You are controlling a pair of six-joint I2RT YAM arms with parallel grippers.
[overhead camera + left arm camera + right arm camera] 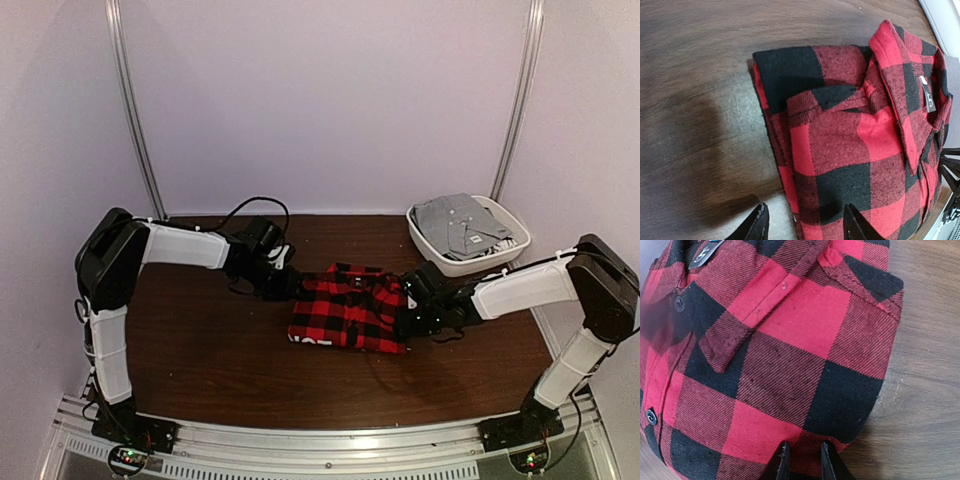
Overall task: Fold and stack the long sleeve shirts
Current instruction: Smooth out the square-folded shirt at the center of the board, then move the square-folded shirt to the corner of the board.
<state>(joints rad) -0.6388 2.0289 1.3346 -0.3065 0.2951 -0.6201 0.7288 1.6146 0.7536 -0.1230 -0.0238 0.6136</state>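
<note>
A red-and-black check long sleeve shirt (pixel 350 308) lies folded into a rough rectangle, collar up, in the middle of the brown table (pixel 200 350). My left gripper (pixel 285 282) is at the shirt's far left corner. In the left wrist view this gripper (pixel 805 227) is open, with one finger over bare wood and the other over the shirt (pixel 850 145), straddling its edge. My right gripper (pixel 408 322) is at the shirt's right edge. In the right wrist view it (pixel 802 462) has its fingers close together, slightly parted over the shirt (pixel 770 350).
A white basket (pixel 505 258) at the back right holds folded grey shirts (pixel 460 225). Bare wood surrounds the red shirt on the left and front. Pale walls and two metal posts enclose the back.
</note>
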